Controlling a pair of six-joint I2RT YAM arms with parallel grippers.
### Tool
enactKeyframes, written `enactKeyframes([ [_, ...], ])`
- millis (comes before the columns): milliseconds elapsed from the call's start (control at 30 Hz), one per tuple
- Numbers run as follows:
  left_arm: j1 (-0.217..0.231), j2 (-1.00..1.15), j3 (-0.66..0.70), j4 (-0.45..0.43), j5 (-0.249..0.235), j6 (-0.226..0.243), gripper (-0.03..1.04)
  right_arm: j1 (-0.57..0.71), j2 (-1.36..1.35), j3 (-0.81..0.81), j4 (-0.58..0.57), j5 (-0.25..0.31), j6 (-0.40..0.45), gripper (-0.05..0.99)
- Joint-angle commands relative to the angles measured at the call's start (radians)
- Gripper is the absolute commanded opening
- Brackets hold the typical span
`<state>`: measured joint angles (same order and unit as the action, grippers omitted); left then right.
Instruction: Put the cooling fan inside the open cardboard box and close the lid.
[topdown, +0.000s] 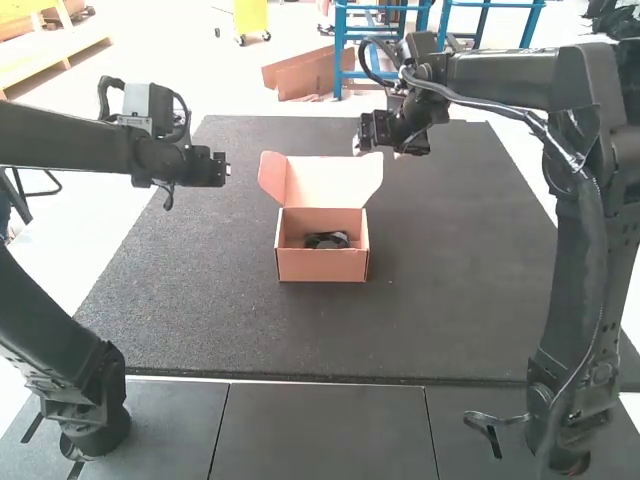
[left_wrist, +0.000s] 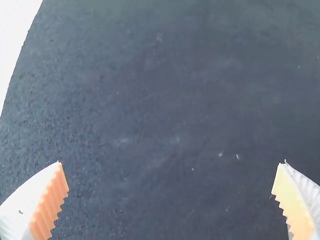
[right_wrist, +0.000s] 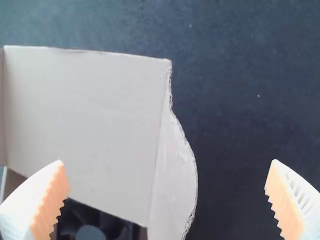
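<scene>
Right gripper (topdown: 372, 133) spread empty above lid (topdown: 322, 180), 1 o'clock of box (topdown: 322, 260); left gripper (topdown: 222, 167) open too, at 10 o'clock. Fan (topdown: 326, 240) inside box. Risk of box skidding from off-centre lid push.

A raised lid (topdown: 322, 180) walls off the far side of the cardboard box (topdown: 322, 258); its top gapes, bare mat (topdown: 180, 290) all around.
</scene>
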<state>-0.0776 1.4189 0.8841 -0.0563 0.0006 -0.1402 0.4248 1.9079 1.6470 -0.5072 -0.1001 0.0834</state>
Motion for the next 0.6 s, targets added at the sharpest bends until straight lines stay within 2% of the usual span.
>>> enactKeyframes([
  [0, -0.033, 0.035, 0.052, 0.033, 0.007, -0.007, 0.97, -0.003, -0.018, 0.002, 0.019, -0.001, -0.033, 0.9],
  [267, -0.09, 0.144, 0.11, 0.095, 0.002, -0.009, 0.97, -0.003, 0.013, 0.02, 0.049, -0.013, -0.039, 0.9],
  [567, -0.096, 0.232, 0.174, 0.113, 0.001, -0.01, 0.97, -0.006, 0.019, 0.042, 0.035, -0.064, -0.051, 0.9],
])
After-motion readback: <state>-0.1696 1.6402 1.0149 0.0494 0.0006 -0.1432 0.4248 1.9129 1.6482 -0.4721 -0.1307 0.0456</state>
